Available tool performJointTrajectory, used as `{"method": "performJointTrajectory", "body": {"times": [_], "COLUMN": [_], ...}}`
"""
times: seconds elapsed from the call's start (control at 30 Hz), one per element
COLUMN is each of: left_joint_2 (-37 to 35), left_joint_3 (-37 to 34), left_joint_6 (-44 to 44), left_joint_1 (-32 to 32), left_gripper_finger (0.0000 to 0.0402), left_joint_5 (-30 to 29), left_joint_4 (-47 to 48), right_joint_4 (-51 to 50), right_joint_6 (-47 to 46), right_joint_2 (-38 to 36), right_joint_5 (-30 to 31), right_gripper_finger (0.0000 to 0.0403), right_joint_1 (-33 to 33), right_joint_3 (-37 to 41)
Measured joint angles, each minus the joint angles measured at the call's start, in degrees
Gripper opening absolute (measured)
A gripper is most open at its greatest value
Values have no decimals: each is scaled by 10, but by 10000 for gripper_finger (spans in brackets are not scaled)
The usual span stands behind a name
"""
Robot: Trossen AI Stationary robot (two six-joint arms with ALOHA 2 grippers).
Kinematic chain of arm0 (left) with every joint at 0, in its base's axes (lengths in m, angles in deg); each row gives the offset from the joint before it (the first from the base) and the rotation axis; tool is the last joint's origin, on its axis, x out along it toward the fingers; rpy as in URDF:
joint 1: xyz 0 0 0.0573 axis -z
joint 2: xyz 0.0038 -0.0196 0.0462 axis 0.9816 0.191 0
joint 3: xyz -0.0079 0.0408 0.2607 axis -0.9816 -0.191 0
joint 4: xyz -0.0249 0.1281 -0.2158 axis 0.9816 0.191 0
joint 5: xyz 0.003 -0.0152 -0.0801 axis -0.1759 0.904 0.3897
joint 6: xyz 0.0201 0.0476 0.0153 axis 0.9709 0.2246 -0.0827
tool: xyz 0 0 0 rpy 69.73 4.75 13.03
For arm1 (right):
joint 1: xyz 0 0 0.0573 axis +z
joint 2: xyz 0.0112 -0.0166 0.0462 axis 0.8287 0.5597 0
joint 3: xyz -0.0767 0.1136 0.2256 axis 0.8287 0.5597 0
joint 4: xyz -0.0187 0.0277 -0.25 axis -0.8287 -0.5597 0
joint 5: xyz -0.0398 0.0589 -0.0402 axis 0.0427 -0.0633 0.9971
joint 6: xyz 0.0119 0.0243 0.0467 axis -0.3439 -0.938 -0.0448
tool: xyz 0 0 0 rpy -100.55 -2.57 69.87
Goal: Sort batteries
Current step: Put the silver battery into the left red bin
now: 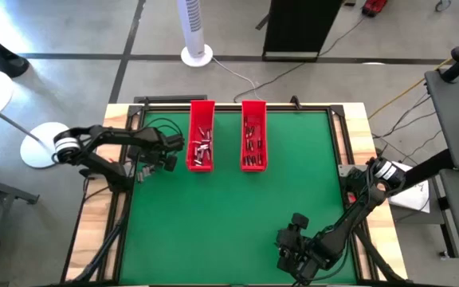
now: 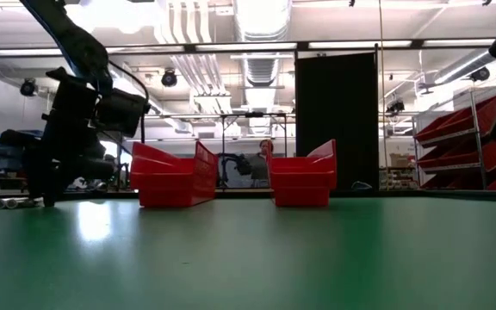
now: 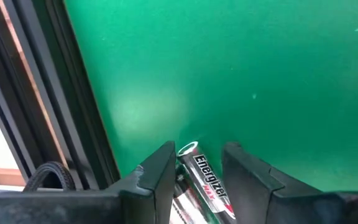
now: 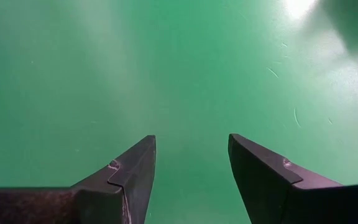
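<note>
**A:** Which step is in hand?

**B:** A pick, I judge. The left gripper (image 3: 197, 171) hangs above the green worktop (image 1: 229, 207), just outside the left red tray (image 1: 202, 135), its fingers (image 3: 157, 171) open around one battery (image 3: 205, 183). Loose batteries (image 1: 202, 151) lie in that tray; more sit in the second red tray (image 1: 253, 135) beyond it.

**A:** And next?

**B:** Probably moving it over the correct tray, then releasing. The right gripper (image 4: 191, 165) waits far from that tray, at the worktop's near edge, fingers spread, empty.

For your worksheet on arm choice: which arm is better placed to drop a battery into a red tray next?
Left. Its gripper is around a battery beside the trays; the right gripper is open, far away.
</note>
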Motion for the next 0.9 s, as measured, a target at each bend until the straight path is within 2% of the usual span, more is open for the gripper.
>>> {"method": "performJointTrajectory", "body": {"times": [0.17, 0.4, 0.67, 0.8, 0.9], "left_joint_2": [9, 9, -5, -44, -76], "left_joint_3": [6, 6, 22, 55, 77], "left_joint_6": [11, 33, 59, 63, 70], "left_joint_1": [0, 0, 7, 17, 22], "left_gripper_finger": [106, 21, 23, 21, 22], "left_joint_5": [9, 22, 23, 46, 49], "left_joint_4": [0, -8, -7, -28, -7], "right_joint_4": [1, 1, 1, 1, 2], "right_joint_6": [0, 0, -7, -7, -7], "right_joint_2": [0, 0, 0, 0, 0], "right_joint_5": [0, 0, 0, 0, 0], "right_gripper_finger": [195, 186, 185, 189, 189], "right_joint_1": [-1, -1, -1, -1, -1], "right_joint_3": [0, 0, 0, 0, 0]}}
